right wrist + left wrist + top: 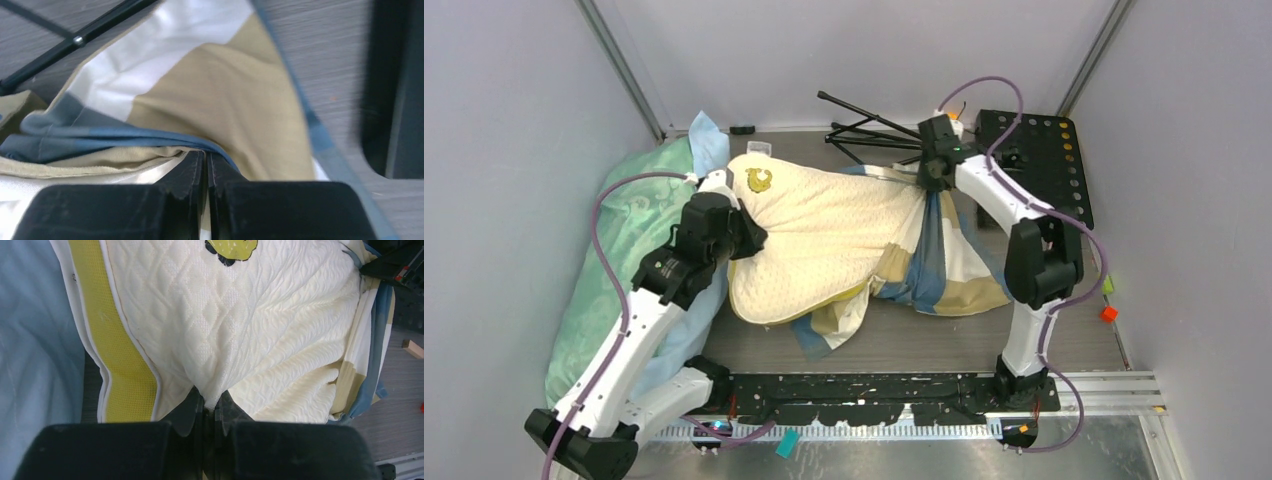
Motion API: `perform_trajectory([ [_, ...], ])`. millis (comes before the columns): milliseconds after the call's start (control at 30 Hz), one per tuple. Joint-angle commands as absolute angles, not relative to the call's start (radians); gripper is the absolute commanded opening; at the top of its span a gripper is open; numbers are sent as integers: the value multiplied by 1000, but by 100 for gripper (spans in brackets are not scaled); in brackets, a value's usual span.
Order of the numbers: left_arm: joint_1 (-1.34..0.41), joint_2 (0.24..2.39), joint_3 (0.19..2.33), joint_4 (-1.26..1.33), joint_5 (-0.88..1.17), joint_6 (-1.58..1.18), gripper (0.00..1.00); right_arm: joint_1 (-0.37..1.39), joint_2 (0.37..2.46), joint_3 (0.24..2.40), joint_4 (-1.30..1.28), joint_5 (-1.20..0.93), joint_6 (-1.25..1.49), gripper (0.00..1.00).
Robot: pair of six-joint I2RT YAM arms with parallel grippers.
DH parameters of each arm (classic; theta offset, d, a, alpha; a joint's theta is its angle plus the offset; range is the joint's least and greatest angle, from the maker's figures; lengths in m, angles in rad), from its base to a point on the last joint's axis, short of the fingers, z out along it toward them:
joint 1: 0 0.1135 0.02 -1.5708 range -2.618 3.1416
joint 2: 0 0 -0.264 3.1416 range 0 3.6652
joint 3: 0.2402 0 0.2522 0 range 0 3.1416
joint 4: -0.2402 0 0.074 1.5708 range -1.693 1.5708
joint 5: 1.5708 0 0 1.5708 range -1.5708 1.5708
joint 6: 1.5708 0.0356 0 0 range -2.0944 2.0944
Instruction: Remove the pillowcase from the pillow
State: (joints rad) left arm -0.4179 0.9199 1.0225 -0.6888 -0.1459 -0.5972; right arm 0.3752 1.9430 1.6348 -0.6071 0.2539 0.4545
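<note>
Closed at the left gripper [207, 402], with a small fold of the pillow [240, 330] nipped between the two dark fingertips. Just left of that pinch, a yellow mesh band [117, 355] along the pillow's edge. At the far end of the quilted cream face, a yellow badge [231, 247]. Beyond the band, further left, a pale blue cloth [35, 340].

Closed too at the right gripper [206, 160], clamped on a bunched edge of the pillowcase [215, 95], with the blue hem running straight into the fingertips and tan and white blocks spreading away beyond. Behind the fabric, a black tripod [75, 40] lying on the grey table [310, 45].

Seen from above: pillow in the middle of the table, mostly bare, its left end at the left gripper. Pillowcase gathered around the right end only, drawn up to a peak at the right gripper, draped down onto the table at the near right, and poking out under the pillow's near edge. Against the left wall, a green pillow [624, 240] beneath the left arm. At the far right, a black board with holes [1044, 160].
</note>
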Motion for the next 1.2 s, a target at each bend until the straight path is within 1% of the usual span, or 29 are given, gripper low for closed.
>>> perform_trajectory([
  [0,-402,832,1151,-807,-302,-524,0,207,1833,1586,-636,396,447,10],
  [200,-402,840,1236,-869,-352,-477,0,113,1782,1544,-644,399,482,12],
  [400,-402,851,1267,-899,-419,-437,0,41,1734,1515,-644,443,527,14],
  [500,-402,846,1290,-911,-481,-409,0,-17,1706,1506,-644,415,543,14],
  [600,-403,838,1298,-902,-493,-394,0,-38,1679,1498,-640,367,540,15],
  [633,-402,833,1290,-887,-467,-396,0,-38,1667,1488,-629,301,529,19],
  [700,-402,825,1254,-841,-383,-413,0,-38,1634,1446,-581,97,513,39],
  [733,-402,823,1229,-814,-326,-424,0,-37,1608,1412,-525,-15,514,52],
  [767,-402,824,1193,-776,-258,-441,0,-31,1583,1381,-486,-104,520,61],
  [800,-402,829,1160,-735,-178,-449,0,-17,1564,1359,-462,-152,521,66],
  [867,-403,856,1115,-678,-47,-474,0,39,1533,1345,-466,-167,502,76],
  [900,-402,871,1099,-662,-11,-480,0,69,1524,1346,-479,-159,481,83],
  [967,-402,906,1086,-657,39,-483,0,123,1509,1350,-509,-134,446,85],
  [1167,-402,922,1061,-664,8,-445,0,241,1480,1331,-508,-181,359,86],
])
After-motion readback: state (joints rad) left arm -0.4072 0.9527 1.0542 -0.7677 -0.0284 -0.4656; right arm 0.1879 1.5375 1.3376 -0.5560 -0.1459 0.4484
